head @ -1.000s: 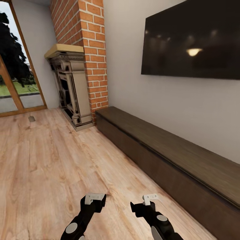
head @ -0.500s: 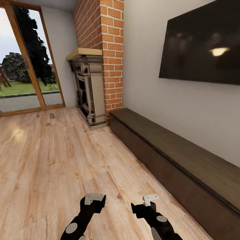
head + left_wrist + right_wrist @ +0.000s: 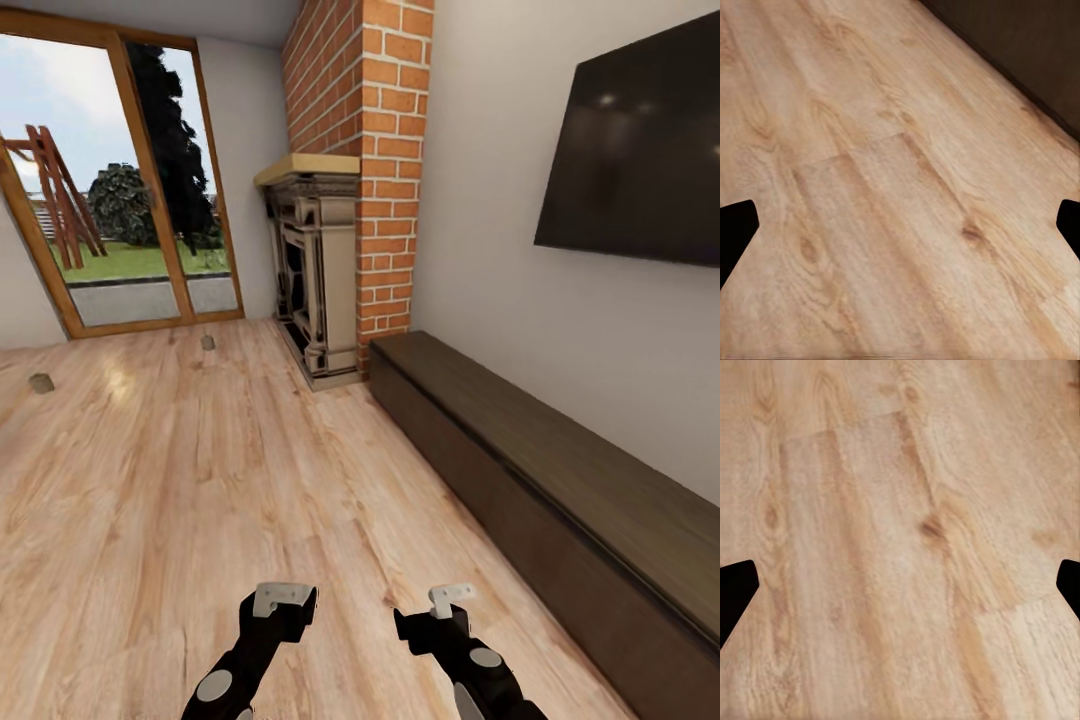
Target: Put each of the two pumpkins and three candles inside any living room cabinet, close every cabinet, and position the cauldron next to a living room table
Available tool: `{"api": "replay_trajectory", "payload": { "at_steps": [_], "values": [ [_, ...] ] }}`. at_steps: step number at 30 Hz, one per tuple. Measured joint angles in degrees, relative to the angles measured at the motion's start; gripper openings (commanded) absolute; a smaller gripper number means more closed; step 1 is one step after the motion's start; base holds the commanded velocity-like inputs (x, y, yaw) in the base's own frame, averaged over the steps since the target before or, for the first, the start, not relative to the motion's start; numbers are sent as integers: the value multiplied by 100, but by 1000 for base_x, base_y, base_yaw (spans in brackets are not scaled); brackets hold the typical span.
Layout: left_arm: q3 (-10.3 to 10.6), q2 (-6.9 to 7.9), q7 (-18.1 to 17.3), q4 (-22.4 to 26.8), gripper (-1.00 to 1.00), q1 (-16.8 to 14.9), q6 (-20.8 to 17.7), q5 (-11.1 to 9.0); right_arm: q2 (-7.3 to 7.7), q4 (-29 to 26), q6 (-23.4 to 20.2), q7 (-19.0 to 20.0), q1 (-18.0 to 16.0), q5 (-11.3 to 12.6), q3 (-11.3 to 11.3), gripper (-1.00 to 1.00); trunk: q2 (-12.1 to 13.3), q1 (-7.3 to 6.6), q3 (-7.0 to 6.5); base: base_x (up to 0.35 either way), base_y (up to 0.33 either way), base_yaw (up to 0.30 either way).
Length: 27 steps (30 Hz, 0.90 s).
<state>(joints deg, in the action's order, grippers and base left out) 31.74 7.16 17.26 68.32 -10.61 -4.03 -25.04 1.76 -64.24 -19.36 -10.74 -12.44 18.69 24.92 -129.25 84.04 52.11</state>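
The cabinet (image 3: 560, 490), a long, low unit of dark brown wood, runs along the white wall on the right of the head view, its flat fronts shut and its top bare. One end stands just beside a brick chimney (image 3: 385, 170), where a pale carved fireplace (image 3: 315, 285) carries a light wooden mantel. The cabinet's dark front also crosses one corner of the left wrist view (image 3: 1020, 45). A large black television (image 3: 640, 160) hangs on the wall above it. Across the room, a wood-framed glass door (image 3: 120, 190) looks out on grass, dark trees and a reddish ladder-like frame. Pale plank flooring (image 3: 200, 500) spreads between door and cabinet. Two candles, small grey-beige stubs, stand on that floor well apart from the cabinet: one (image 3: 208, 342) near the foot of the door, close to the fireplace, the other (image 3: 41, 383) further left near the edge of the view. Low in the head view, the left gripper (image 3: 283, 596) and right gripper (image 3: 450, 597) hang side by side over bare boards, neither touching anything. In each wrist view the dark fingertips (image 3: 736, 229) (image 3: 735, 585) sit at opposite edges with only floor between them, so both sets of jaws are spread wide and hold nothing.
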Motion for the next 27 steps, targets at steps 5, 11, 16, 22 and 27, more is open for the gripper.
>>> {"api": "replay_trajectory", "payload": {
  "at_steps": [5,11,16,22,27],
  "values": [
    [-6,-1,7,-59,100,-3,0,-4,-2,33,53,1,0,-2,0,100,201,-110,-90,0,0,284],
    [-8,-1,9,-94,100,-4,-1,-8,0,61,61,2,0,-4,-4,100,441,-242,-197,0,0,284],
    [-105,-4,1,-134,100,-4,-3,-5,-1,80,63,-1,0,-5,-5,100,642,-352,-287,0,0,284],
    [-446,-30,-72,-152,100,-4,-16,6,-1,90,63,2,0,-5,-9,100,882,-483,-395,0,0,284],
    [-489,-35,-75,-159,100,-4,-17,9,-5,90,63,5,0,-5,-9,100,1083,-593,-482,0,0,275]
  ]
}}
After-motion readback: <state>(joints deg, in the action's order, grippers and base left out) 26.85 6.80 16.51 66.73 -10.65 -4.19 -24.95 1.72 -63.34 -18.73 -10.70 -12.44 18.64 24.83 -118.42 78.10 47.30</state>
